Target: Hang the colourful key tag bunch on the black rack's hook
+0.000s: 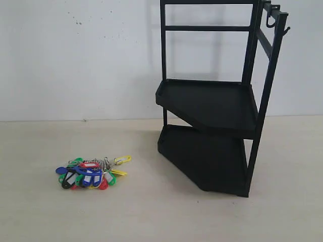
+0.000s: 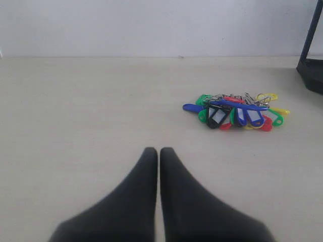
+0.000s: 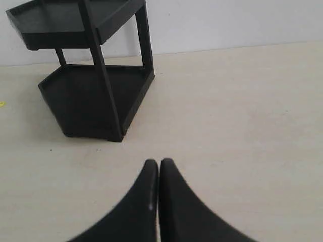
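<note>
The colourful key tag bunch lies flat on the pale table, left of the black rack. The rack stands upright with two angular trays, and its small hooks sit at the top right corner. No gripper shows in the exterior view. In the left wrist view my left gripper is shut and empty, with the key tag bunch lying ahead of it, off to one side and apart from the fingertips. My right gripper is also shut and empty, with the rack some way ahead of it.
A white wall rises behind the table. Bare beige tabletop stretches between the key tags and the rack's base. A corner of the rack shows at the edge of the left wrist view.
</note>
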